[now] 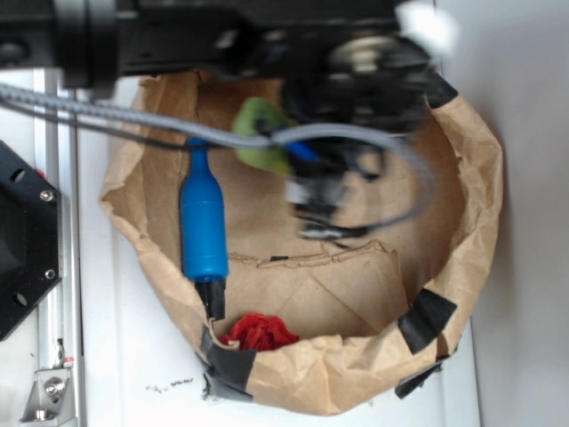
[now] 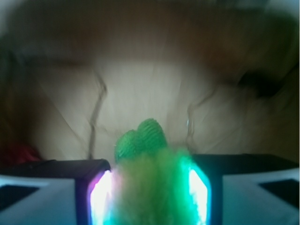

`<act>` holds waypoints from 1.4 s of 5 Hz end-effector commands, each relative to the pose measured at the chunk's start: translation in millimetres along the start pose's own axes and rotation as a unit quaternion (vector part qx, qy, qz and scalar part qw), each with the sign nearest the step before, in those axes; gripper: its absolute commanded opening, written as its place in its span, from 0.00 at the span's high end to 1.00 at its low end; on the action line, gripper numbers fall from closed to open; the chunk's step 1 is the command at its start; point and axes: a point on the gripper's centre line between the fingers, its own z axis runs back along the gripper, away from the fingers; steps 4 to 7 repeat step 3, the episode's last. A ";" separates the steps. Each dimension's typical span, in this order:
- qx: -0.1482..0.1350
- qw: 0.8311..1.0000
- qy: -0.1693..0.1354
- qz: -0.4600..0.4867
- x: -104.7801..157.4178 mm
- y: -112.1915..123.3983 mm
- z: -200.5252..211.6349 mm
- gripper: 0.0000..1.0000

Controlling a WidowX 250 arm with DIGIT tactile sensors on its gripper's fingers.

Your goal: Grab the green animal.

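Note:
The green animal [image 2: 143,140] fills the gap between my gripper's [image 2: 151,192] two lit pads. Its fuzzy lime body presses against both pads and its darker green knitted feet poke out past the fingertips. The gripper is shut on it. In the exterior view the green animal [image 1: 260,132] shows near the back of the brown paper bag [image 1: 484,191]. It is partly covered by a grey cable and by the blurred gripper [image 1: 284,156] beside it. The bag's paper floor lies blurred well beyond the toy in the wrist view.
A blue plastic bottle [image 1: 204,222] lies along the bag's left side. A red ruffled cloth ball [image 1: 260,332] sits at the bag's front wall, which is patched with black tape [image 1: 428,316]. The ball shows as a red smear [image 2: 16,152]. A metal rail [image 1: 53,356] runs down the left.

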 end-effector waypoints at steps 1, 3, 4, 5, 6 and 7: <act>0.003 0.999 -0.015 0.034 1.0 -23.4 41.9 1.00; -0.006 0.999 -0.013 0.032 -7.0 -20.1 43.2 1.00; -0.006 0.999 -0.013 0.032 -7.0 -20.1 43.2 1.00; -0.006 0.999 -0.013 0.032 -7.0 -20.1 43.2 1.00; -0.006 0.999 -0.013 0.032 -7.0 -20.1 43.2 1.00; -0.006 0.999 -0.013 0.032 -7.0 -20.1 43.2 1.00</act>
